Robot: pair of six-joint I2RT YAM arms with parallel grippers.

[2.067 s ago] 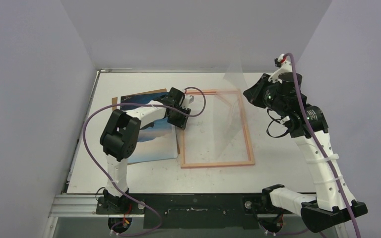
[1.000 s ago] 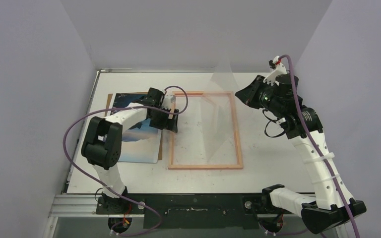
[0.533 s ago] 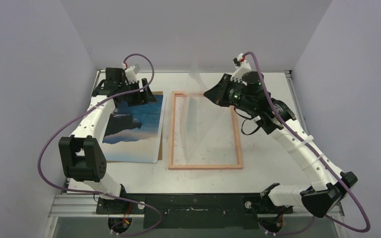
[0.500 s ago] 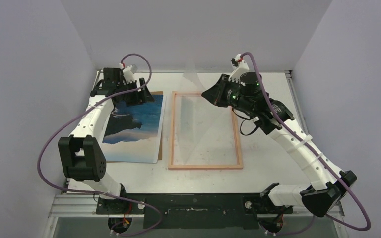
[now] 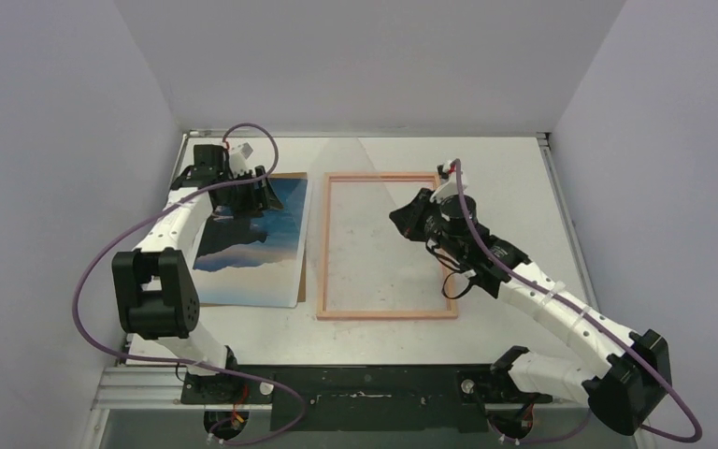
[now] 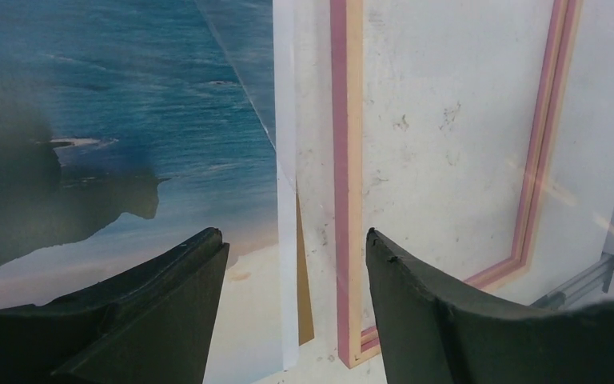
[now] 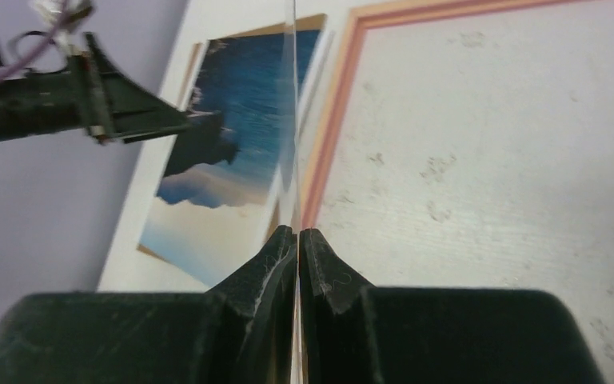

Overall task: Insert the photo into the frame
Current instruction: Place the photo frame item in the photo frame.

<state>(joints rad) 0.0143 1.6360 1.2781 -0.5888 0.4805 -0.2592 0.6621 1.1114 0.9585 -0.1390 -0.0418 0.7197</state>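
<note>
right fingers (image 7: 260, 268) pinching clear pane (image 7: 294, 120) over frame (image 5: 388, 314), left fingers (image 6: 152, 320) spread above photo (image 5: 248, 248), brown board (image 6: 304, 288) beneath

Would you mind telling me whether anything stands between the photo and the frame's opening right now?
Yes. The right gripper is shut on a clear sheet held over the opening of the frame, and its arm reaches across the right rail. The photo lies beside the frame, to its left, under the open left gripper.
</note>
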